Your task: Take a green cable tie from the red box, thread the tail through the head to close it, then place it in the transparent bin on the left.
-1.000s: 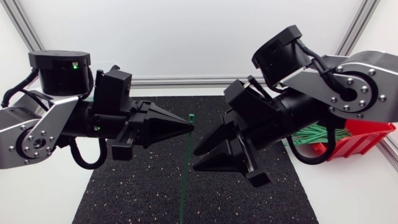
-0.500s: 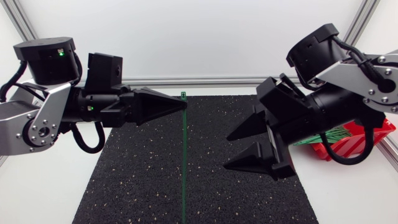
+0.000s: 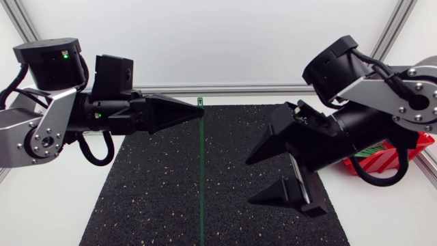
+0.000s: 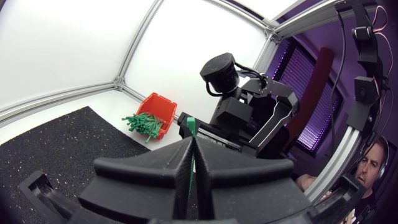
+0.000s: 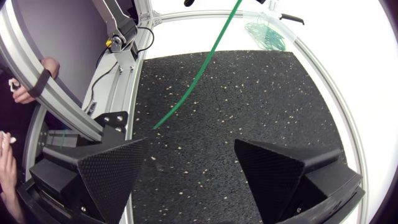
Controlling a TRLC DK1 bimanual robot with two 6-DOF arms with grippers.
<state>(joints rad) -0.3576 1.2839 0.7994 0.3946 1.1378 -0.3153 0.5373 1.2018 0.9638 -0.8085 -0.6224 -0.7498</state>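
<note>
My left tool [image 3: 199,113] pinches the green cable tie [image 3: 202,174] below its head, so the tail hangs free over the mat [image 3: 150,198]; my right tool [image 3: 250,181] stands wide open to its right, probably for that tail.

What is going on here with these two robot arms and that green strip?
The left gripper is shut on a green cable tie just below its head, with the long tail hanging free over the black mat. The right gripper is open and off to the side, touching nothing. The tie is straight and not yet threaded. More ties sit in the red box.
</note>
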